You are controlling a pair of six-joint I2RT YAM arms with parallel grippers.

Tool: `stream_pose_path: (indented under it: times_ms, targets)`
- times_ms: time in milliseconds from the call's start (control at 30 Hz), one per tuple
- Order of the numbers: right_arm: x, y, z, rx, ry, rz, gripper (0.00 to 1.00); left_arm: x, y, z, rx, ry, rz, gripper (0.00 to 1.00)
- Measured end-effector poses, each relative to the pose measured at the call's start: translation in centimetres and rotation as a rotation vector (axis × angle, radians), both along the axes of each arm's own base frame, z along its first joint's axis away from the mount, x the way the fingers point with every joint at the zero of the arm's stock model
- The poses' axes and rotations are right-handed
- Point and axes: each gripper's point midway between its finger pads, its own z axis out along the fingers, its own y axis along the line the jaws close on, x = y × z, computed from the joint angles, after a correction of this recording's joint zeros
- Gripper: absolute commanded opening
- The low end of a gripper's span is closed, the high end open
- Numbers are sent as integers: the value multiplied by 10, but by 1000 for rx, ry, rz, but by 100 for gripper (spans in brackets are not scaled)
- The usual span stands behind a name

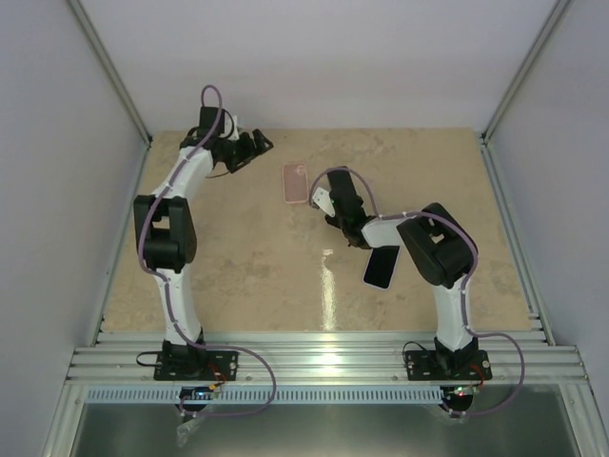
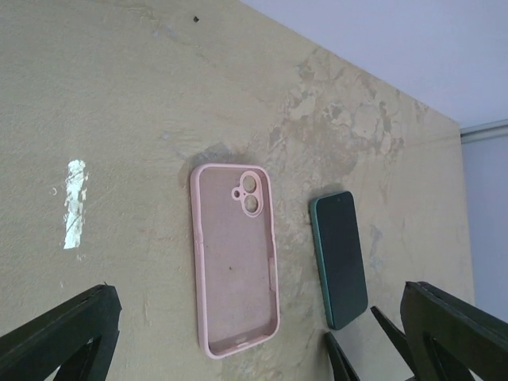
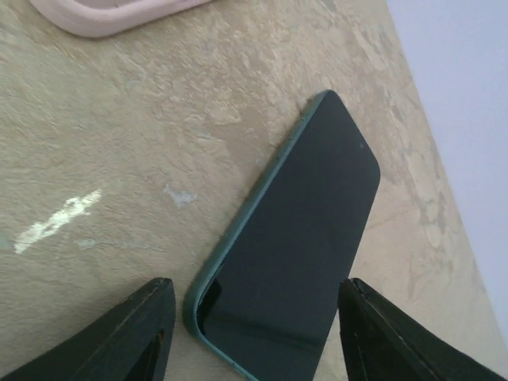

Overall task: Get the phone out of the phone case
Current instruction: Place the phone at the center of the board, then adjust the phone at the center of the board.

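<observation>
The phone (image 3: 305, 230) lies screen up on the table in a dark green case (image 3: 238, 238). At its near left corner the case rim stands slightly off the phone. It also shows in the left wrist view (image 2: 341, 258). My right gripper (image 3: 254, 333) is open, low over the phone's near end, one finger on each side, touching nothing; it shows in the top view too (image 1: 352, 236). My left gripper (image 2: 258, 341) is open and empty at the back left (image 1: 255, 146), well away from the phone.
An empty pink phone case (image 2: 236, 258) lies open side up beside the phone, at the back middle of the table (image 1: 296, 182); its edge shows in the right wrist view (image 3: 111, 16). Walls enclose the table on three sides.
</observation>
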Motion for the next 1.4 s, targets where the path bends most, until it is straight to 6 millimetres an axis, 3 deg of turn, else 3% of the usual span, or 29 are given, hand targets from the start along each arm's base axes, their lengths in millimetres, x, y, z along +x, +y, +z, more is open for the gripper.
stream_pose_path:
  times_ms: [200,267,400,533,633,733,833,933,1067,1233,1400]
  targets:
    - [-9,3,12,45,63,6,86,-13,3,7,17,-5,0,99]
    - [-12,7,26,71,84,19,92,-20,5,13,24,-12,2,100]
    - [-15,18,80,182,100,49,98,-29,5,44,39,-89,-26,99]
    - [-17,21,151,325,110,100,98,-43,-2,75,43,-173,-109,99]
    - [-22,0,190,406,141,131,98,-58,-9,89,25,-215,-180,99]
    - [-33,-35,202,434,205,137,98,-78,-18,90,-2,-218,-246,100]
    - [-52,-76,191,423,303,125,97,-94,-32,79,-25,-199,-314,99]
    - [-76,-113,166,395,409,101,93,-111,-54,64,-48,-166,-391,99]
    - [-113,-146,129,355,566,78,86,-135,-90,47,-98,-122,-501,99]
    - [-149,-152,95,389,789,61,79,-161,-126,11,-187,-32,-575,100]
    - [-168,-143,47,476,1059,-18,78,-176,-135,-18,-251,58,-562,99]
